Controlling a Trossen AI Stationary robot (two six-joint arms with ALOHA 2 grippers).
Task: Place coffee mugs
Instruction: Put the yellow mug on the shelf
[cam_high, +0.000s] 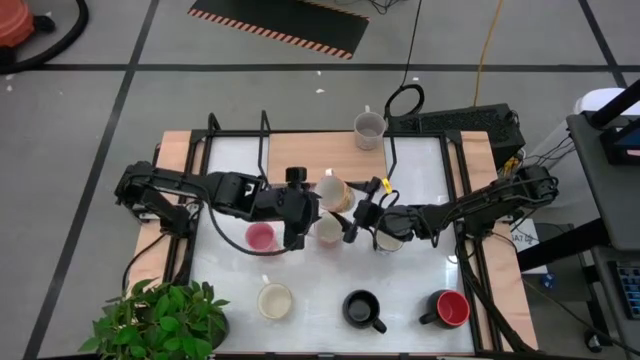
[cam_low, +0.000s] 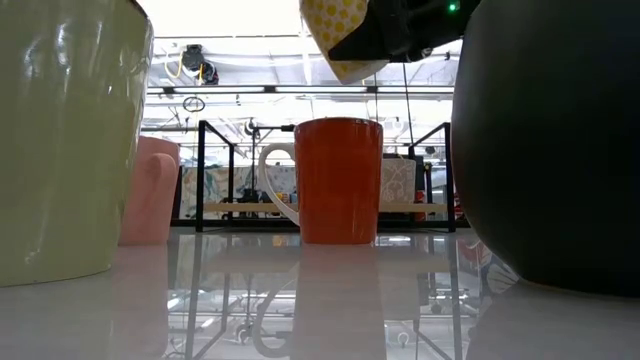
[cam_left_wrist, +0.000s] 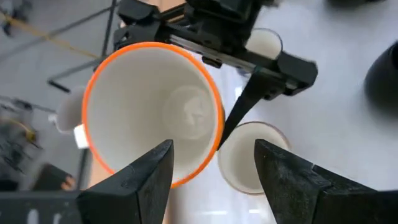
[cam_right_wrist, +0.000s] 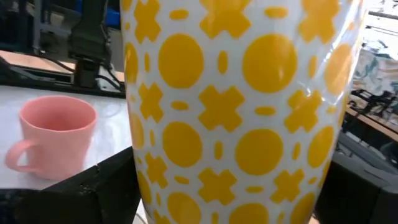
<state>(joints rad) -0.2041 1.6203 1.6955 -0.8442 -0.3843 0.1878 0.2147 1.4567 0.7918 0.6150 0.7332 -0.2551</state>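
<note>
Mid-table, both arms met over one mug: a white ceramic mug with yellow dots and crosses and an orange rim (cam_high: 334, 191), held off the table w/ its mouth toward the left wrist cam. The right gripper (cam_high: 358, 215) was pinched on its patterned wall; right wrist view showed the dark fingers (cam_right_wrist: 87, 190) hard against the glaze on both sides. The left gripper (cam_left_wrist: 211, 163) hung just beside the rim, fingers spread and touching nothing.

Below and just beside it stood an orange-red mug, a cream one (cam_high: 388, 240) near the right arm, and a pink handled mug (cam_high: 260, 237) by the left arm. Front row: a cream mug (cam_high: 275, 300), a black mug (cam_high: 362, 309), a black mug w/ red inside (cam_high: 448, 309). A grey-white mug (cam_high: 368, 129) sat apart at the back edge; a green potted plant (cam_high: 160, 320) at the front-left corner.

Handling, as a guess: stiff, fairly heavy for its size, glossy so prob. slippery, and it'd chip if knocked against the neighbours. A wall pinch could twist; a hold across rim and inner wall, or at the handle (barely visible here), looked safer.
</note>
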